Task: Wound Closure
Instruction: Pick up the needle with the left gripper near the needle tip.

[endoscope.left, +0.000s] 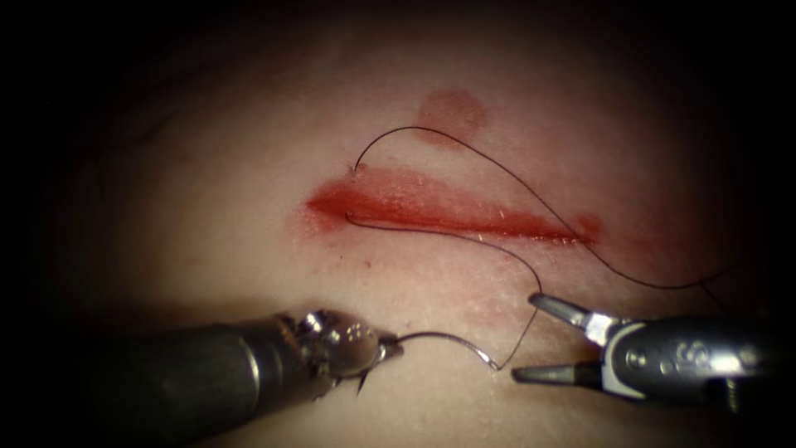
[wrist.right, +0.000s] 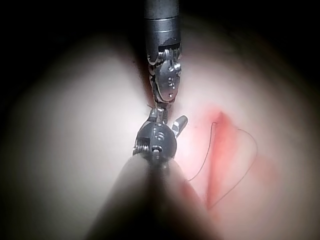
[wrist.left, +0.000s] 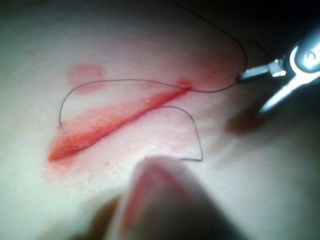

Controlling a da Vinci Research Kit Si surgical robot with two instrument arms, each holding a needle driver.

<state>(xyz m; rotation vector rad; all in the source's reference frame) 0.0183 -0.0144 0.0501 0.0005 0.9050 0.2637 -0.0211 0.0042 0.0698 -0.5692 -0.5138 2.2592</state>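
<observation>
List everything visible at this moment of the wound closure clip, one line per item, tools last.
tissue: one piece, pale pink, under everything.
cut: one, red, slanting across the middle of the tissue.
red fluid: one round smear above the cut, more along the cut itself.
thread: one strand, black, arching over the cut, entering the tissue near its left end, running below the cut to the needle.
needle: one, curved, silver, below the cut, out of the tissue.
left tool: one, silver jaws on a grey shaft, shut on the needle's end.
right tool: one, silver, jaws open by the needle's other end, holding nothing.
</observation>
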